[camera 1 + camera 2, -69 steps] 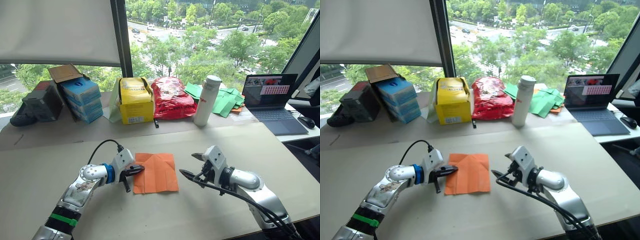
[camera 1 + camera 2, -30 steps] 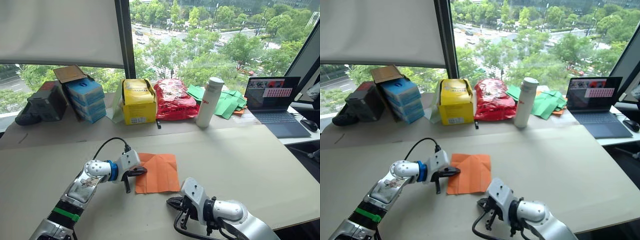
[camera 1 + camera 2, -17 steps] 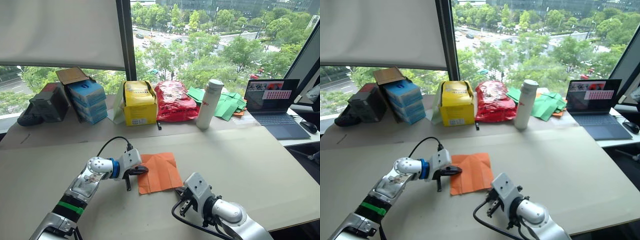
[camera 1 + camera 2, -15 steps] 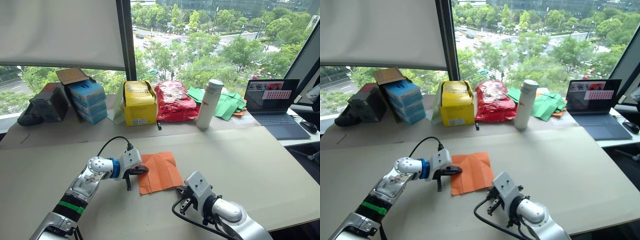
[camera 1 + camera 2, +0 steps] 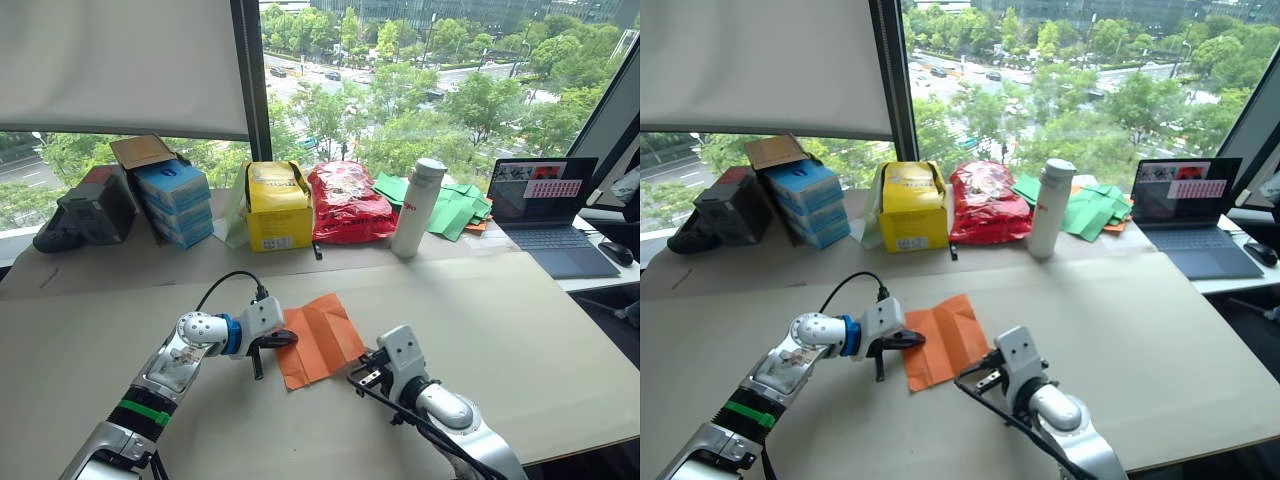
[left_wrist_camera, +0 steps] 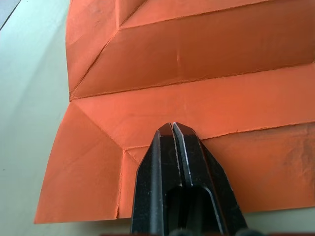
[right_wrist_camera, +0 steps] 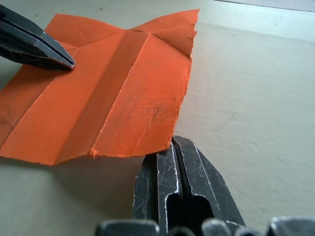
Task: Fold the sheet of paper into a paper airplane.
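Note:
The sheet of paper (image 5: 318, 338) is a creased orange sheet lying on the beige table (image 5: 500, 320) between my two arms. My left gripper (image 5: 285, 338) is shut, and its closed tips (image 6: 173, 129) press down on the sheet's left part. My right gripper (image 5: 358, 375) is also shut. Its tips (image 7: 172, 143) sit at the sheet's near right corner, at or just under the edge. That side of the sheet (image 7: 123, 98) stands raised off the table with a shadow beneath it. The left fingers (image 7: 49, 51) also show in the right wrist view.
Along the window at the back stand blue boxes (image 5: 175, 200), a yellow box (image 5: 273, 205), a red plastic bag (image 5: 345, 200), a white bottle (image 5: 418, 205), green papers (image 5: 450, 205) and a laptop (image 5: 545, 200). The table's front edge runs close behind my right arm.
My right gripper has come down from the right of the sheet to its near right corner. The sheet's right side has lifted and skewed. The left gripper stays pressed on the sheet.

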Controlling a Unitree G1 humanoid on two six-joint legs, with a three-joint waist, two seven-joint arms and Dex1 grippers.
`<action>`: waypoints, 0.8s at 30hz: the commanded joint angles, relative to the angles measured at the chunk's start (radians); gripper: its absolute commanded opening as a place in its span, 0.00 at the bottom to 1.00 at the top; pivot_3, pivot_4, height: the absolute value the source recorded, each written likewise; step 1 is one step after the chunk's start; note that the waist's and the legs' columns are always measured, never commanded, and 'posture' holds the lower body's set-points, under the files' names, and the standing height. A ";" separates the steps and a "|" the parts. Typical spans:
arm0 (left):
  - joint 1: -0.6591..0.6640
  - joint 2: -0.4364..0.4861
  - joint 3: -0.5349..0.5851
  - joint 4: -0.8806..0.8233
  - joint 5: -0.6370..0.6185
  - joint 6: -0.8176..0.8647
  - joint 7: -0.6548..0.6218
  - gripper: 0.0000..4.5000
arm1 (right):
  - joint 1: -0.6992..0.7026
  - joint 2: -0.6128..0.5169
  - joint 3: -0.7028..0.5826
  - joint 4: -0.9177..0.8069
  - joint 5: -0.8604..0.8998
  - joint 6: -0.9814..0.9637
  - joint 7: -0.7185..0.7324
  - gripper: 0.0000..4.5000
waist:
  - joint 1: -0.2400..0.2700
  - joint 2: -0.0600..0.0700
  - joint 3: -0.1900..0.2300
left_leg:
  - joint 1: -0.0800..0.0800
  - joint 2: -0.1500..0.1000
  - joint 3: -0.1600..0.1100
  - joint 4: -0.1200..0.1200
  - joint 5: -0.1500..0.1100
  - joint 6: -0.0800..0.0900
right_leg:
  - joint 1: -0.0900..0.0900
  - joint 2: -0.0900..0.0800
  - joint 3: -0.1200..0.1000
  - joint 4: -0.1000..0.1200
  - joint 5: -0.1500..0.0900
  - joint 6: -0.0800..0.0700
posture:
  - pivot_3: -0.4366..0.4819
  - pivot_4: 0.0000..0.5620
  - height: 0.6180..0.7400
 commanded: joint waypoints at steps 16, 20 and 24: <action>0.078 0.037 0.036 -0.042 0.033 0.076 0.049 0.00 | -0.284 0.017 0.141 0.214 0.045 -0.134 0.270 0.01 | -0.022 0.001 0.000 | 0.000 0.000 0.000 -0.002 0.000 -0.001 | -0.002 0.000 0.000 0.001 0.000 -0.001 | 0.48 0.27 1.00; 0.136 0.056 0.084 -0.122 0.020 0.124 0.084 0.00 | -0.353 -0.002 0.210 0.315 0.012 -0.162 0.338 0.01 | -0.028 0.001 0.000 | 0.000 0.000 0.000 -0.002 0.000 -0.001 | -0.003 0.000 0.001 0.001 0.000 -0.001 | 0.48 0.27 1.00; 0.197 0.079 0.139 -0.208 -0.001 0.174 0.112 0.00 | -0.387 -0.007 0.235 0.383 -0.010 -0.172 0.373 0.01 | -0.032 0.001 0.001 | -0.001 0.000 0.000 -0.003 0.000 -0.001 | -0.004 0.000 0.001 0.001 0.000 -0.001 | 0.48 0.27 1.00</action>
